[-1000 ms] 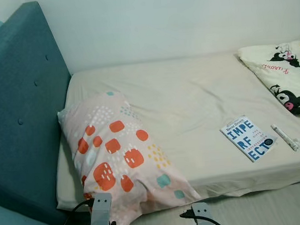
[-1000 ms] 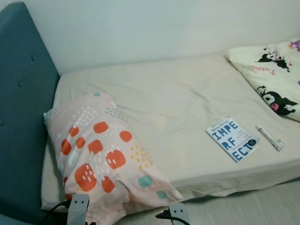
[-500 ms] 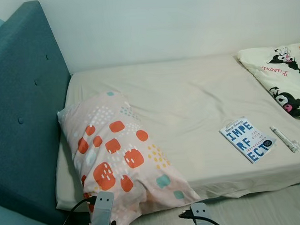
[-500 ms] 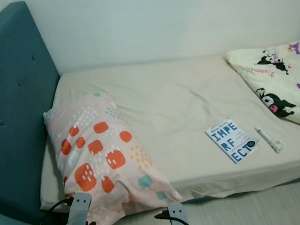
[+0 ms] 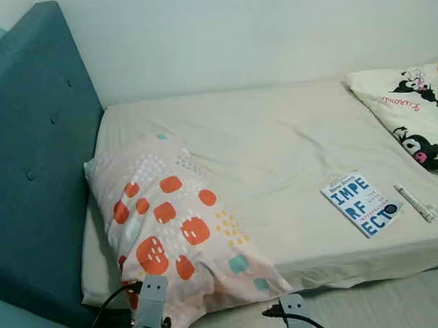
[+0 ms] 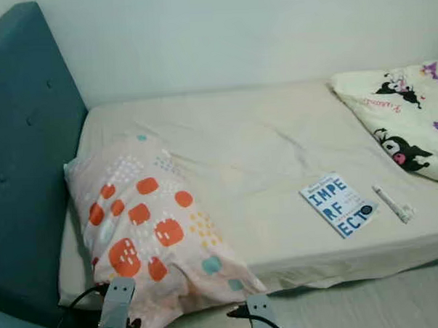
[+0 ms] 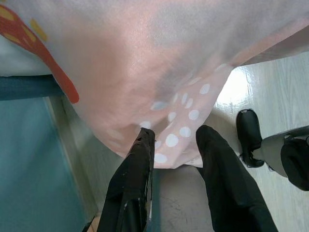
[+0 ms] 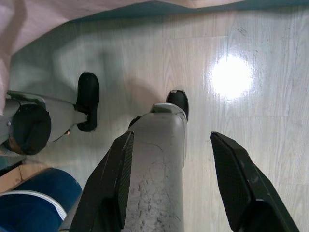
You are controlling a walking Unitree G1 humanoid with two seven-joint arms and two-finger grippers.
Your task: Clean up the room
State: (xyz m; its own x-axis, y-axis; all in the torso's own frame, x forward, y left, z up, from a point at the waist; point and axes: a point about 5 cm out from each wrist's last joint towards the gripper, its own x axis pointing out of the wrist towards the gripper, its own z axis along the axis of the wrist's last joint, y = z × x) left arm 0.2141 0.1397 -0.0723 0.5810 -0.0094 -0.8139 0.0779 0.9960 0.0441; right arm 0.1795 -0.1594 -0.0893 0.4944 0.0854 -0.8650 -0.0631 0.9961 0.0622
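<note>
cartoon blanket (image 5: pixel 413 112) cut off by right edge, headboard (image 5: pixel 30 165) cropped at left, pillow (image 7: pixel 159 72) blurred

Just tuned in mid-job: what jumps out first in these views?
A pink pillow with orange patches slumps off the bed's near corner by the teal headboard; the open left gripper hangs just over its drooping edge. Further right on the sheet lie a blue-lettered book and a small white tube.
</note>
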